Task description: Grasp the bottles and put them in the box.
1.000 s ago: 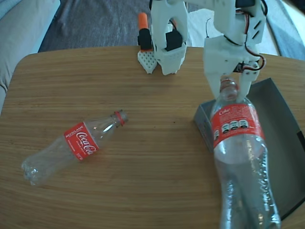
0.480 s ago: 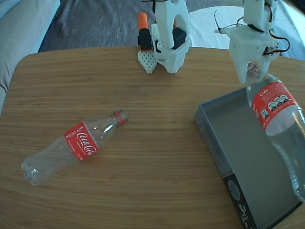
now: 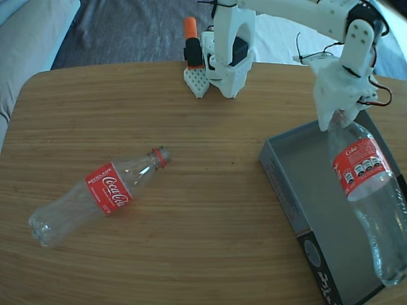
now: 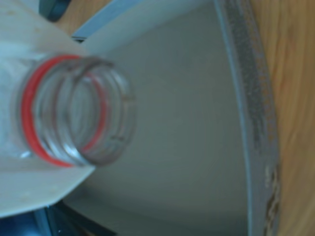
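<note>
One clear Coca-Cola bottle [image 3: 365, 190] with a red label hangs by its neck from my white gripper [image 3: 337, 119], which is shut on it. It slants down over the grey box [image 3: 289, 165] at the table's right side, its base near the box's front right corner. In the wrist view the open bottle mouth [image 4: 78, 110] with its red ring fills the left, between the pale fingers [image 4: 34, 189], above the box floor [image 4: 187, 123]. A second bottle [image 3: 95, 196] lies on its side on the wooden table at the left, mouth pointing up-right.
The arm's white base [image 3: 227, 57] and an orange-and-white part [image 3: 193, 54] stand at the table's back edge. The round wooden table [image 3: 191, 241] ends near the box's right side. A grey sofa [image 3: 32, 38] lies beyond the table at upper left.
My gripper has carried the held bottle right from in front of the box's left wall to above its inside, then slightly lower. The other bottle has not moved.
</note>
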Tool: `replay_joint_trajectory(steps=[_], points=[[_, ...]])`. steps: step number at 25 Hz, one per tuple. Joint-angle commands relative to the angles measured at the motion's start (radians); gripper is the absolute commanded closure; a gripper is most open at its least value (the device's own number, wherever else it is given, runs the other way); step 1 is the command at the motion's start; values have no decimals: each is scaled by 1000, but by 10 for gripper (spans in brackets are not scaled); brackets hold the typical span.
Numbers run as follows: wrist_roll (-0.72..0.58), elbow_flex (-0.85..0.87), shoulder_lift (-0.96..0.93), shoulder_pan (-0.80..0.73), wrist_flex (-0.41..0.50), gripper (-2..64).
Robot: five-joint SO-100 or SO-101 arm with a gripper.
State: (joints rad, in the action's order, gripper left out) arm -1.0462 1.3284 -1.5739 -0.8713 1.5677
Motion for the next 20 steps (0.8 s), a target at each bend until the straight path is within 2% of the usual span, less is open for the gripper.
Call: replay_joint_trajectory(steps=[1,20], points=[[-12,-61,14,3,-9,617],[-23,-106,178,63,-3,616]])
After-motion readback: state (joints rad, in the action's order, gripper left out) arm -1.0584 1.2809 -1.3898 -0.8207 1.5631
